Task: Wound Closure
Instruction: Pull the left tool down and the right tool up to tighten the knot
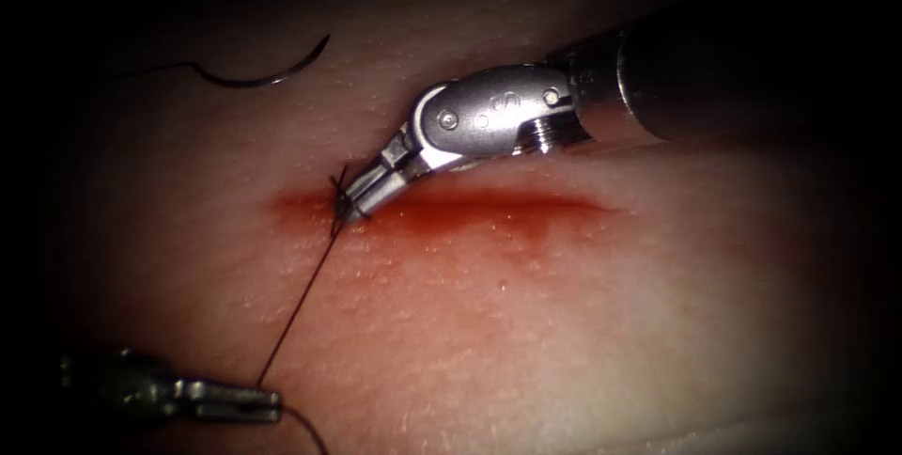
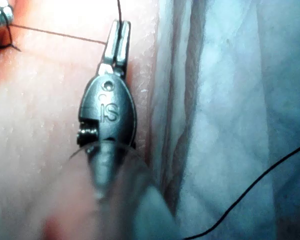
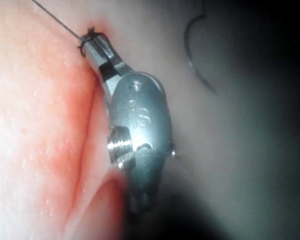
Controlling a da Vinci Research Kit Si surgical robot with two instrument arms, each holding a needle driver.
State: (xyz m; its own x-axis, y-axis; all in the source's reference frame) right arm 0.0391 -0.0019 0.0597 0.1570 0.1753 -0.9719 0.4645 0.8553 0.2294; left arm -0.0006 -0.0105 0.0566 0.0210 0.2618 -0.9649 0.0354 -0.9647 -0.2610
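left tool [image 1: 268, 404] nearest the lens, jaws clamped on the thread [image 1: 303, 300] – taut up to the knot at the cut's [image 1: 489, 206] left end, prob for tension – right tool [image 1: 349, 208] grips thread there, needle [image 1: 268, 74] lying free on tissue [image 1: 564, 323] upper left.

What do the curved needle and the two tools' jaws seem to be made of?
The needle, lying free on the tissue, looks like thin dark metal wire. Both the left tool and the right tool look like polished steel, with bright glints; each grips the thread.
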